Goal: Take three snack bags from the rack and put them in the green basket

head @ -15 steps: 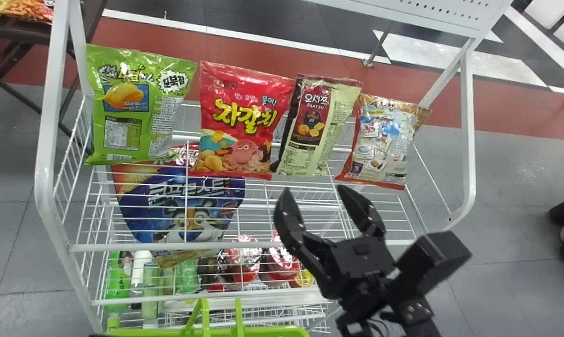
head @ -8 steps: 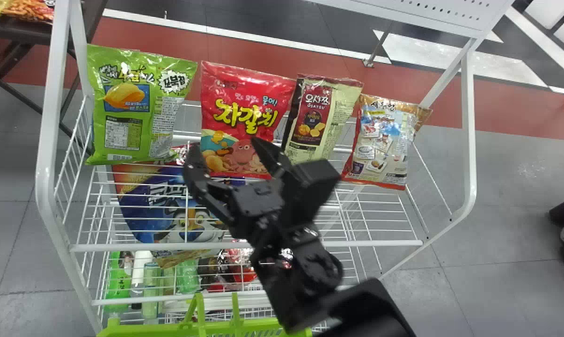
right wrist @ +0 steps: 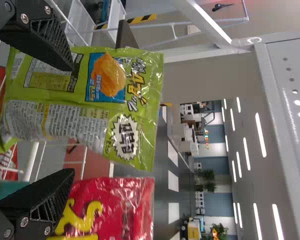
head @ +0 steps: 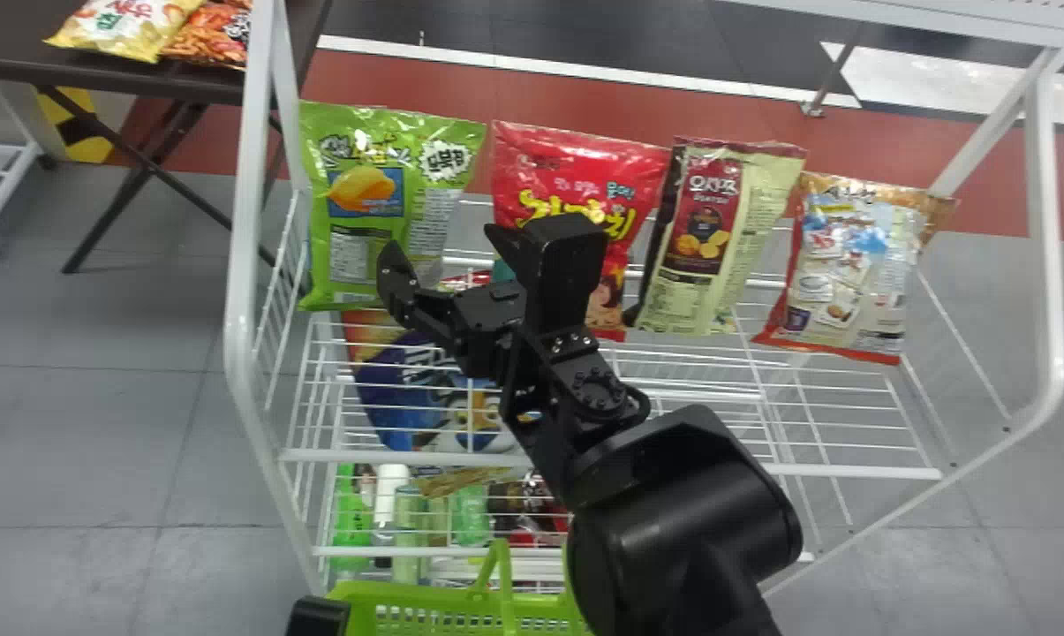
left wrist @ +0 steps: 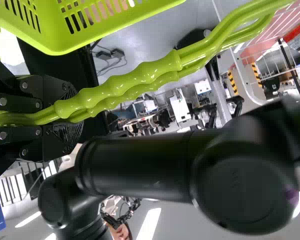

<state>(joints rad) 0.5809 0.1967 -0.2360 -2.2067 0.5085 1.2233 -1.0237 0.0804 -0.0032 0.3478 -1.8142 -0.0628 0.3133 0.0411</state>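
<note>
Green bag (head: 364, 234), red bag (head: 536, 163), cream bag (head: 713, 247), orange-edged bag (head: 849, 274) on rack (head: 849, 470). Right gripper (head: 443, 245): jaws apart by green bag, holding nothing. Left gripper (left wrist: 72, 116): clamped on handles (left wrist: 135, 82) of green basket (head: 443, 599). Likely three to go.

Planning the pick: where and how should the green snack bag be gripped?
Probably by its side edges, around mid-height, coming from the front: the green snack bag stands with its broad face toward the robot, and the gap to the red bag widens downward, leaving some room there.
</note>
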